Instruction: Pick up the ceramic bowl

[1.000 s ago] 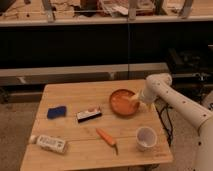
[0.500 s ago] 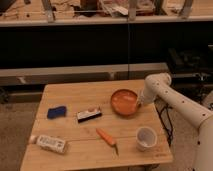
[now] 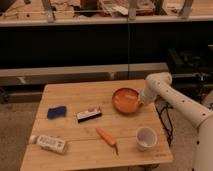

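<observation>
The ceramic bowl is round, shallow and orange-brown. It sits tilted at the right side of the wooden table, its right rim raised toward my arm. My gripper is at the bowl's right rim, at the end of the white arm that comes in from the right. The bowl's right edge is partly hidden by the gripper.
A white cup stands near the front right corner. A carrot lies at the middle front. A dark snack bar, a blue sponge and a lying white bottle are to the left. Dark shelving stands behind the table.
The bowl has tipped slightly, its right rim lifted at the gripper. The arm has barely shifted. The other objects have not moved.
</observation>
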Robot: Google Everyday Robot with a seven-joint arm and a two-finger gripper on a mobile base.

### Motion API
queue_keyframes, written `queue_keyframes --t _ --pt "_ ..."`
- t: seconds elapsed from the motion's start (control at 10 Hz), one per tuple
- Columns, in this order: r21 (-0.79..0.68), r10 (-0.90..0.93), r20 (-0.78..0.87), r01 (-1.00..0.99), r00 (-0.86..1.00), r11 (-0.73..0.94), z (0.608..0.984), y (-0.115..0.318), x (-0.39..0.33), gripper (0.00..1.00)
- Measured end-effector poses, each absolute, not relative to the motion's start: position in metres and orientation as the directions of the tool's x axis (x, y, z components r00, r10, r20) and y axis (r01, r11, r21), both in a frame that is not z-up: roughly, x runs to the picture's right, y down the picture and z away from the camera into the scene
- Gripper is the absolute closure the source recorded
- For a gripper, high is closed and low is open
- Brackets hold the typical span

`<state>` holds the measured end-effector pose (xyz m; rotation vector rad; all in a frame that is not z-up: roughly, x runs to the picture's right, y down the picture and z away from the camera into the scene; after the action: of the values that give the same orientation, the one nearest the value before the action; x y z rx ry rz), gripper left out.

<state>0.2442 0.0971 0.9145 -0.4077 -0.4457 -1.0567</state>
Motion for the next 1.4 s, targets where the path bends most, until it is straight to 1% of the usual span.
queue_keyframes --t 0.3,0.6,1.4 --pt "-0.093 -0.734 0.539 0.896 0.412 0.435 0.913 0.096 0.245 1.0" --pt "-0.069 -0.75 0.532 0.903 0.394 0.425 0.897 0.08 0.239 1.0" --pt "-0.033 -0.765 0.53 0.911 0.365 0.412 0.882 0.061 0.233 1.0"
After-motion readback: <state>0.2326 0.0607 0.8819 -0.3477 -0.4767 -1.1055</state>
